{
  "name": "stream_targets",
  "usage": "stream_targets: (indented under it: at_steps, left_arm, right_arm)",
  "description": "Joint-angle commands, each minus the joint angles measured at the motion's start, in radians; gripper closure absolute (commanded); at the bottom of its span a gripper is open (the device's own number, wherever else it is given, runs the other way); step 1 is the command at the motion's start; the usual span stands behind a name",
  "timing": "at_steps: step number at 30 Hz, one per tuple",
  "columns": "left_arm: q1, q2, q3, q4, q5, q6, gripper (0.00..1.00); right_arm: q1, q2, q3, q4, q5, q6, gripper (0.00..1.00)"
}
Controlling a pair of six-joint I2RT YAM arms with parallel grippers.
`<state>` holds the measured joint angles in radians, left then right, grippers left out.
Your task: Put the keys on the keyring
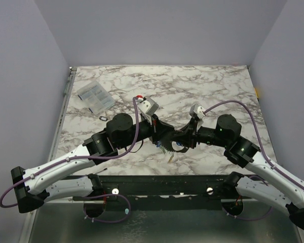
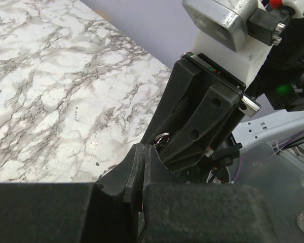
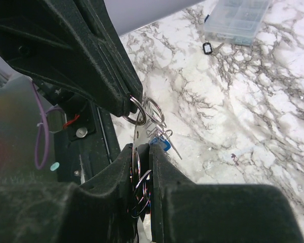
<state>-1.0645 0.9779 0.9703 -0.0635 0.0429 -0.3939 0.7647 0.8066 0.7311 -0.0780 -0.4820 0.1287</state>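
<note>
Both grippers meet over the near middle of the marble table (image 1: pixel 213 86). My left gripper (image 1: pixel 164 134) is shut on the keyring (image 3: pixel 138 109), pinching the steel ring at its fingertips (image 3: pixel 122 104). A second ring (image 3: pixel 155 110) and the keys hang from it, among them a blue-headed key (image 3: pixel 163 145). My right gripper (image 3: pixel 142 150) comes in from the right, nearly level. Its jaws stand almost together around a flat metal key blade (image 3: pixel 137 135) and several thin rings. In the left wrist view my left gripper (image 2: pixel 143 148) shows closed jaws, with the ring (image 2: pixel 163 136) just past them and the right gripper's fingers (image 2: pixel 192 126) close behind.
A clear plastic packet (image 1: pixel 95 96) lies at the far left of the table, with a small black loop (image 1: pixel 102 117) beside it. A black rail (image 1: pixel 157 185) runs along the near edge between the arm bases. Purple walls enclose the table on three sides.
</note>
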Motion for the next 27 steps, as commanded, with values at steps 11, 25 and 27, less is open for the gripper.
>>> stream_targets:
  at_steps: [11, 25, 27]
  left_arm:
    - [-0.006, 0.052, 0.163, -0.287, -0.073, -0.207, 1.0]
    - [-0.006, 0.088, 0.254, -0.473, -0.135, -0.414, 1.0]
    - [-0.006, 0.089, 0.248, -0.479, -0.143, -0.417, 1.0]
  right_arm:
    - [0.002, -0.063, -0.033, 0.031, -0.015, -0.277, 0.7]
    - [0.001, -0.059, -0.086, 0.221, -0.046, -0.157, 0.06]
    - [0.002, -0.041, -0.075, 0.236, -0.05, -0.153, 0.1]
